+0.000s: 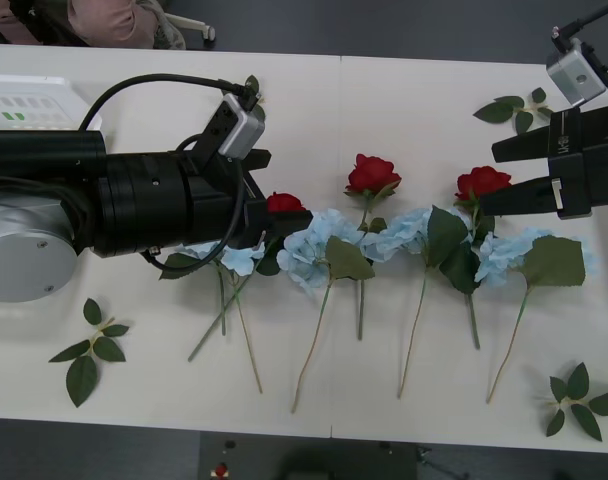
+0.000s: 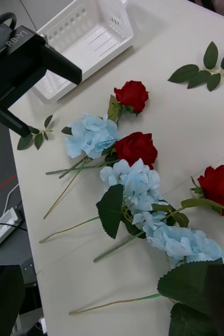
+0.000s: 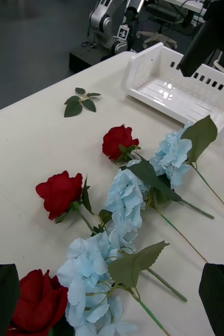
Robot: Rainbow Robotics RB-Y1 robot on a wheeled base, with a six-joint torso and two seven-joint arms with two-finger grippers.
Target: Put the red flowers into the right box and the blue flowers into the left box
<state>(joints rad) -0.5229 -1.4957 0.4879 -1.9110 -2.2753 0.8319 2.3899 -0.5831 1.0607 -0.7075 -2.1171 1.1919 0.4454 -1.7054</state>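
Red flowers [image 1: 373,175]: 4 roses lying on the white table [image 1: 404,100], heads away from the robot; the leftmost head is hidden behind the left arm. Blue flowers [image 1: 314,245]: 4 clusters in the same row, stems toward the robot; the leftmost is mostly covered by that arm. Left box [image 1: 24,105]: at the table's far left, cut off in the front view; the right wrist view shows more of it. Left gripper [image 3: 109,294]: fingers spread, above the leftmost flowers. Right gripper [image 1: 499,175]: fingers apart, beside the rightmost rose. Leaf sprigs [image 1: 89,350]: scattered near the corners.
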